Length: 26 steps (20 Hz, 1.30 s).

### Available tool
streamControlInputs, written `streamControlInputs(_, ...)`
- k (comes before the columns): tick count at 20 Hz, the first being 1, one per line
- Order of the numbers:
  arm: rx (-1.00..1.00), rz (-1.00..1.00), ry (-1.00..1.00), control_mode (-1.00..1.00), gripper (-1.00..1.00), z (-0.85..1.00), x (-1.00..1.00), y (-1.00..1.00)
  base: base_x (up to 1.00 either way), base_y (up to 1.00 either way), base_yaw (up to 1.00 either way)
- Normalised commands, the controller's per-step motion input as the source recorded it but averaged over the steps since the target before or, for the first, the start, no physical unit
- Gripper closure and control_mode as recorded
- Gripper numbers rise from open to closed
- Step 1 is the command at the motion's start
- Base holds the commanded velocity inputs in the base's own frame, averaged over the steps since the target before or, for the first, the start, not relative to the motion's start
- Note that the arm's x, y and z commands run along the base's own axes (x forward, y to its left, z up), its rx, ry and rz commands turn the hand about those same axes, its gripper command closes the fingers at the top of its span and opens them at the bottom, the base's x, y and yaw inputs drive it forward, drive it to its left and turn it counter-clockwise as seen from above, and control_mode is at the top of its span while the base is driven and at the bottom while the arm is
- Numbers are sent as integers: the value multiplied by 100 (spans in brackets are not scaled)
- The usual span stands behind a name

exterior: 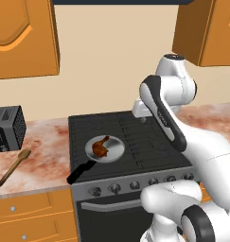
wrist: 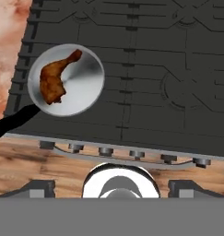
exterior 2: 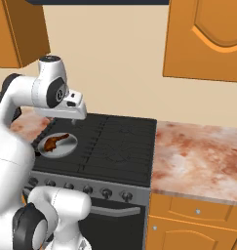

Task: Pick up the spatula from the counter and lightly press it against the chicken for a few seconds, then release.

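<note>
A wooden spatula [exterior: 14, 166] lies on the counter left of the stove, its blade toward the wall. A browned chicken leg [exterior: 100, 147] [exterior 2: 55, 141] [wrist: 54, 79] rests in a silver pan [exterior: 116, 153] [exterior 2: 70, 145] [wrist: 88, 83] on the stove's front left burner, the black handle [exterior: 81, 172] sticking out over the front edge. My gripper [exterior: 143, 118] [exterior 2: 73, 120] [wrist: 112, 188] hangs above the middle of the stove, to the right of the pan and far from the spatula. It is open, the fingertips [wrist: 37, 186] stand wide apart with nothing between them.
The black stove [exterior: 145, 137] [exterior 2: 120, 141] has a row of knobs [wrist: 136, 153] along its front. A dark toaster [exterior: 7, 128] stands at the back of the left counter. Marbled counter [exterior 2: 198, 156] stretches to the stove's right. Orange wall cabinets [exterior: 22, 33] hang overhead.
</note>
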Motion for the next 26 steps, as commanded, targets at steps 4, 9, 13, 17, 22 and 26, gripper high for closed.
streamControlInputs(4,-2,2,-14,-100,-100,0,-48,47,0,0,0)
streamControlInputs(9,0,1,-6,-100,-100,0,-41,61,0,0,0)
streamControlInputs(13,0,1,-9,-100,-100,0,-36,60,0,0,0)
streamControlInputs(17,0,0,-10,-100,-100,0,-34,51,0,0,0)
streamControlInputs(22,0,0,-1,-100,-100,8,-26,55,0,0,0)
streamControlInputs(26,0,0,0,-100,-100,9,-16,56,0,0,0)
